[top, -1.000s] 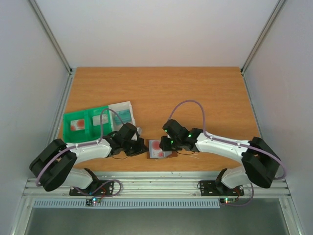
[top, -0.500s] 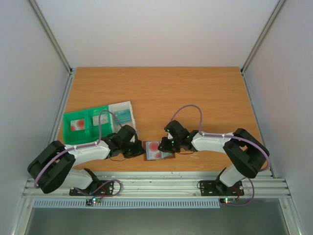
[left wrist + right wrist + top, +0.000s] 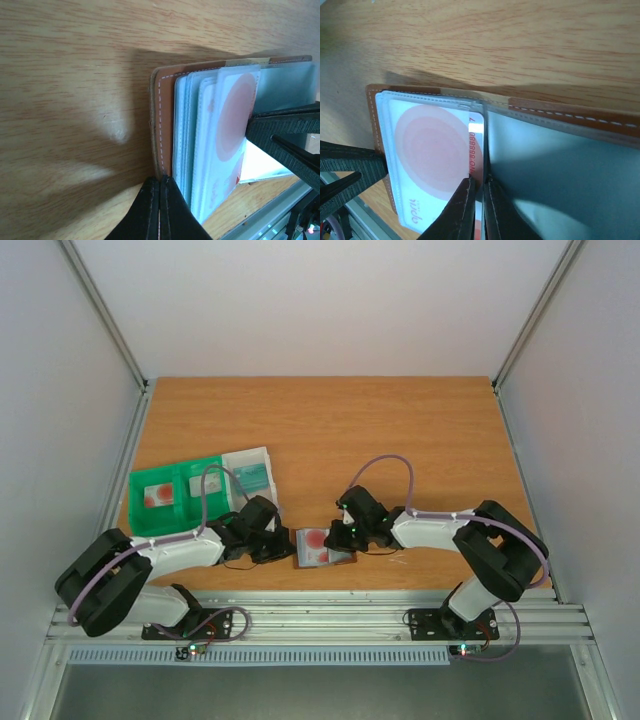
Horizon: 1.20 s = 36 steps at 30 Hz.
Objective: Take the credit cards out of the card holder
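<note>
While the left hand, clenched tight, presses its tips against the stitched leather edge of the card holder lying open by the near edge of the bench, the right hand nips the exposed edge of the white credit card, fingers almost together. The pull should, I judge, run flat along the pocket, away from the left hand, slowly enough that the clear sleeve is not dragged along and the holder does not lift.

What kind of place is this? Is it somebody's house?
Probably a robot test lab, not a home. A left arm and right arm are bolted to a metal rail by a wooden table, boxed in by plain white walls.
</note>
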Each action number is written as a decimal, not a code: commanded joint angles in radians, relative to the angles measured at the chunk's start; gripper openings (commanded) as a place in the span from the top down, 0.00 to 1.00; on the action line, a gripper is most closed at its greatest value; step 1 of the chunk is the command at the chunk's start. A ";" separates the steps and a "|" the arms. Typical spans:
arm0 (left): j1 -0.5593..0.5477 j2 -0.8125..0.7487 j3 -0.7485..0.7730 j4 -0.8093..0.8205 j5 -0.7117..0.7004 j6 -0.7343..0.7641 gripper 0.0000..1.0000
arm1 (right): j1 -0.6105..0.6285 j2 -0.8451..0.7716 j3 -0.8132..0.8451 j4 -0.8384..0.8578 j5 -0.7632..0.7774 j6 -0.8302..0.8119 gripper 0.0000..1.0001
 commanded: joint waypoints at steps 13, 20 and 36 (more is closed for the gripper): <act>-0.003 -0.036 -0.001 -0.068 -0.045 0.029 1.00 | -0.036 -0.036 -0.071 0.047 -0.039 -0.014 0.88; -0.003 -0.026 -0.004 -0.055 -0.041 0.026 1.00 | -0.035 0.015 -0.068 0.092 -0.066 0.019 0.84; -0.003 -0.027 -0.004 -0.064 -0.048 0.031 1.00 | -0.063 0.024 -0.109 0.145 -0.077 0.040 0.99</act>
